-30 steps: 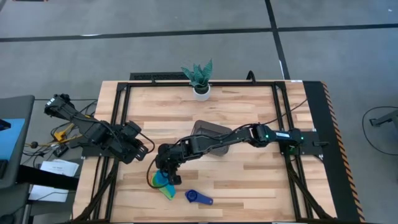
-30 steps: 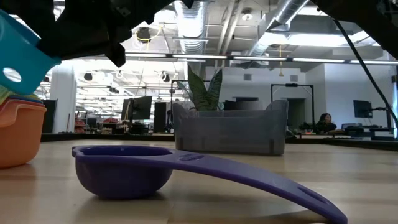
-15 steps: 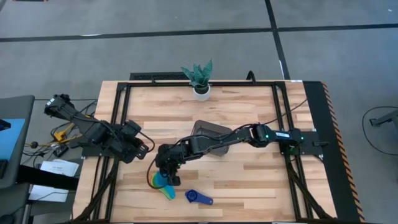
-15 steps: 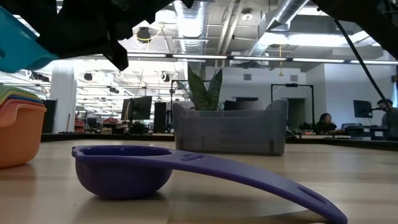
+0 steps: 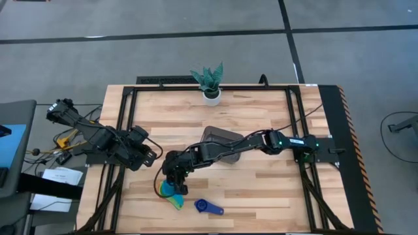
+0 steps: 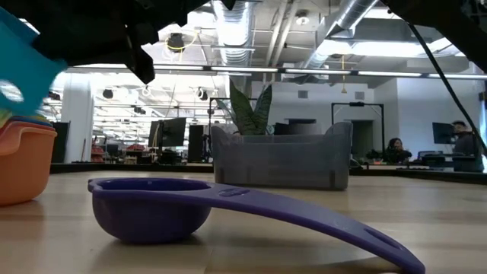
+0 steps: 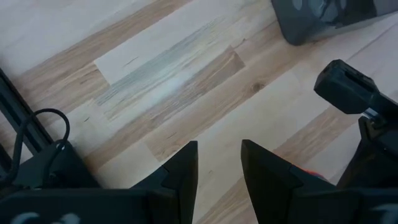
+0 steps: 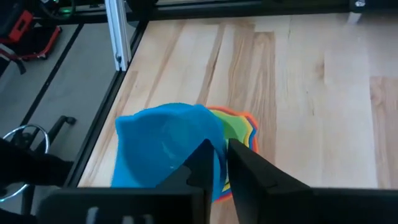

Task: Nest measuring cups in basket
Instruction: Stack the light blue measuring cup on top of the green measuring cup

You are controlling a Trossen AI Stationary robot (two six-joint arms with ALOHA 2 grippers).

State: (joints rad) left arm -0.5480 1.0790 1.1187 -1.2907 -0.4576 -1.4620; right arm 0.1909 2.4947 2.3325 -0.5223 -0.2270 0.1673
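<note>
A nested stack of measuring cups (image 5: 171, 191) stands near the table's near edge, with orange, green and yellow rims (image 8: 244, 127) showing. A light blue cup (image 8: 163, 146) sits tilted on top, and its handle (image 6: 17, 72) shows blurred in the low view. My right gripper (image 8: 221, 158) is just above the stack, opening around that cup's wall. A dark blue cup (image 5: 209, 207) lies alone to the right, open side up on the wood (image 6: 152, 207). The grey basket (image 5: 215, 136) stands mid-table, partly under my right arm. My left gripper (image 7: 219, 165) hangs open at the table's left with nothing between its fingers. My right gripper has the light blue cup's wall (image 8: 214, 152) in the narrow gap between its fingers. One finger (image 8: 200, 163) stands in front of the bowl's inside and the other outside it. The fingers slant down from the table's right. The cup is tilted on the stack.
A white pot with a green plant (image 5: 210, 85) stands at the far edge, behind the basket (image 6: 281, 160). Black frame rails run along the table's left and right sides. Bare wood lies between the stack and the basket and to the right of the dark blue cup.
My right gripper has stayed over the stack. In the low view the light blue cup's handle swung up and has come back down; it shows blurred now.
</note>
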